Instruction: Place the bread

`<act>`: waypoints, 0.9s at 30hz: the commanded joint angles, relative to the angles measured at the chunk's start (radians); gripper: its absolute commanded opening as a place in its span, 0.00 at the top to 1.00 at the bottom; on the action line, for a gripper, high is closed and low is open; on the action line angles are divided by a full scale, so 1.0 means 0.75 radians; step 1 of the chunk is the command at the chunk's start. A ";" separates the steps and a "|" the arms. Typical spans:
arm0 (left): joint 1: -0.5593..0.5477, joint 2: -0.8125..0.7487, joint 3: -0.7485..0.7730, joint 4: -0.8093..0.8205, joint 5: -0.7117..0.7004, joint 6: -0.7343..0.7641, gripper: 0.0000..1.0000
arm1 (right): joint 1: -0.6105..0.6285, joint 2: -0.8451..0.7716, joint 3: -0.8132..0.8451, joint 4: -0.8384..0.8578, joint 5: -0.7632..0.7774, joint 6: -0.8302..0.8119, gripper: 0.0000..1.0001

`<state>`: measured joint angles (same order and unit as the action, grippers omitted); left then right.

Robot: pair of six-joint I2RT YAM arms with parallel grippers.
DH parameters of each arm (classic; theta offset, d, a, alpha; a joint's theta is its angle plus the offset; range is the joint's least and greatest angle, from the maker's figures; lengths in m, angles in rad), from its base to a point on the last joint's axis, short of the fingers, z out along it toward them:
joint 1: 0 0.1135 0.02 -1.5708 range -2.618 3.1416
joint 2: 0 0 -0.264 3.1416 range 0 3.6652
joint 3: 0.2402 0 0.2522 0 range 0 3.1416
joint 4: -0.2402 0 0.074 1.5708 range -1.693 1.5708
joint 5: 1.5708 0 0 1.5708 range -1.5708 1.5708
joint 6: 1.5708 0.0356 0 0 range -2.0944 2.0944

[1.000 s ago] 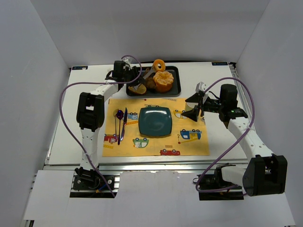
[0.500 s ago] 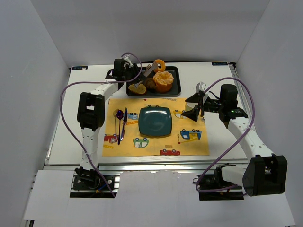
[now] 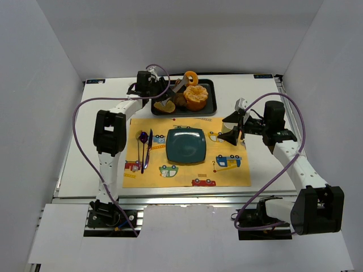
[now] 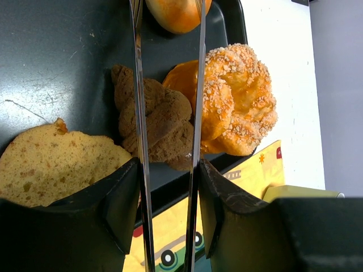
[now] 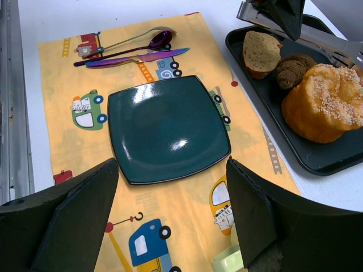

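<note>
The bread [image 3: 191,77] is a small golden ring. It rests at the back of the black tray [image 3: 211,102], between the open tips of metal tongs [image 3: 178,86]. My left gripper [image 3: 159,90] is part open around the tongs' handles. In the left wrist view the two tong blades [image 4: 197,113] run up from between my fingers [image 4: 122,198] to the bread [image 4: 177,12] at the top edge. My left gripper [image 4: 169,170] does not yet squeeze them shut. My right gripper [image 3: 231,128] is open and empty to the right of the teal plate [image 3: 185,145]; it [image 5: 170,226] looks down on the plate [image 5: 167,127].
The tray holds a tan slice [image 4: 54,164], a brown lump [image 4: 161,122] and a large seeded orange pastry [image 4: 241,105]. A purple spoon [image 3: 143,138] and knife [image 3: 149,148] lie left of the plate on the yellow placemat [image 3: 227,175]. A pale green object [image 5: 229,262] sits near my right fingers.
</note>
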<state>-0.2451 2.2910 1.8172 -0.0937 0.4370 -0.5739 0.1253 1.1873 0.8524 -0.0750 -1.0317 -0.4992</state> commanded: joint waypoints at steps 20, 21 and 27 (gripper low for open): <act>-0.005 -0.040 0.028 0.074 0.062 -0.026 1.00 | -0.010 -0.027 -0.026 0.039 -0.036 0.019 0.19; -0.005 -0.064 0.013 0.088 0.056 -0.026 1.00 | -0.010 -0.029 -0.028 0.037 -0.036 0.019 0.19; 0.004 -0.318 -0.185 0.290 -0.014 -0.073 1.00 | -0.010 -0.033 -0.026 0.032 -0.044 0.021 0.19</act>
<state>-0.2459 2.2440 1.7191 -0.0292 0.4473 -0.6025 0.1246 1.1862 0.8341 -0.0719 -1.0348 -0.4965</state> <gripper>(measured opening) 0.360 0.809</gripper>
